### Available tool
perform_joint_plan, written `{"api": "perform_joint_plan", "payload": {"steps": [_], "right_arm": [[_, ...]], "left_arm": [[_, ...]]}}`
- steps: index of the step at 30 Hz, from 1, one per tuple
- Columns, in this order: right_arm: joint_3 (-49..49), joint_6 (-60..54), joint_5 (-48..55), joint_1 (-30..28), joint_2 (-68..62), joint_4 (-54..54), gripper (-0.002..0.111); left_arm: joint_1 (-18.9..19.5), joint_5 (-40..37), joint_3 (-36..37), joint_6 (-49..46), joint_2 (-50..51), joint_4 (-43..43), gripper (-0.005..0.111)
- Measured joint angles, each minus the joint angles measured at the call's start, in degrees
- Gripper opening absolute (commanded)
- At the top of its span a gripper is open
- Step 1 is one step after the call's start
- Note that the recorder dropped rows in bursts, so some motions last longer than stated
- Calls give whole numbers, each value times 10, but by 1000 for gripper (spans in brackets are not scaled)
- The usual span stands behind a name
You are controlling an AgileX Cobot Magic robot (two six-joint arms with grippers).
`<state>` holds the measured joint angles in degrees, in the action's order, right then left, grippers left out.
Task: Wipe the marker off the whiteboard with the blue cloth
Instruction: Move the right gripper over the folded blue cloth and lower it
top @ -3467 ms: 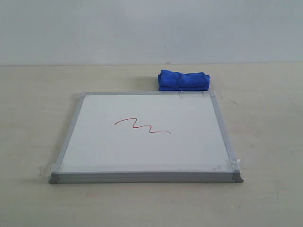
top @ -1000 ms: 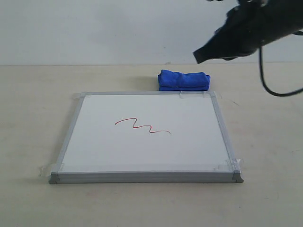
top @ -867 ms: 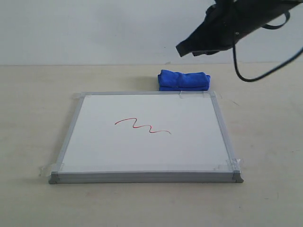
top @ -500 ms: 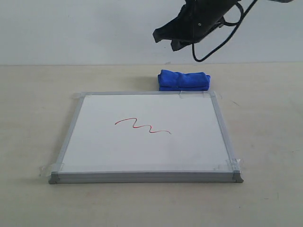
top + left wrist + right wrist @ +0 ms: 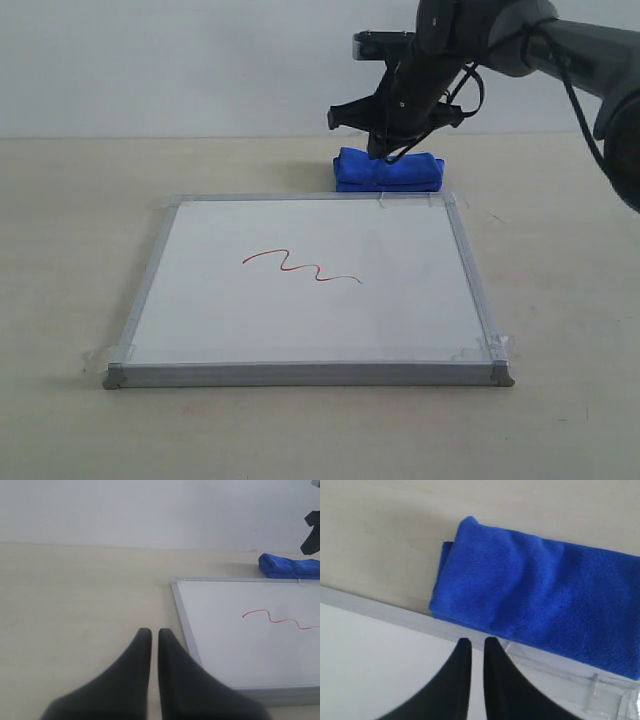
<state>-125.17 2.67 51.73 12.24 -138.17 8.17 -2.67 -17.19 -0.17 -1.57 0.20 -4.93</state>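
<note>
Exterior view: gripper newly over cloth

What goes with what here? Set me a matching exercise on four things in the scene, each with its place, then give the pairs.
Things:
1. blue cloth
2. marker line
3. right gripper
4. left gripper

Places:
a. over the bare table, beside the whiteboard's side frame
b. drawn on the whiteboard, near its middle
c. lying on the table just past the whiteboard's far edge
d. hovering at the whiteboard's far edge, right by the cloth

Pairs: 1-c, 2-b, 3-d, 4-a
</note>
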Motion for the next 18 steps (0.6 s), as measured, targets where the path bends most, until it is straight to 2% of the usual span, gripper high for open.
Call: {"api": "perform_joint_plan", "payload": {"steps": [2, 3, 5, 11, 18], "right_arm": [[-2, 4, -10, -7, -7, -2, 38], [-2, 4, -15, -11, -7, -2, 51], [-3, 11, -24, -16, -7, -6, 66], [-4, 106, -53, -17, -7, -35, 67], [-4, 139, -89, -17, -9, -35, 67]], "left_arm": [[0, 0, 0, 0, 0, 0, 5], [0, 0, 0, 0, 0, 0, 5], [0, 0, 0, 0, 0, 0, 5], [0, 0, 0, 0, 0, 0, 5], [0, 0, 0, 0, 0, 0, 5]]}}
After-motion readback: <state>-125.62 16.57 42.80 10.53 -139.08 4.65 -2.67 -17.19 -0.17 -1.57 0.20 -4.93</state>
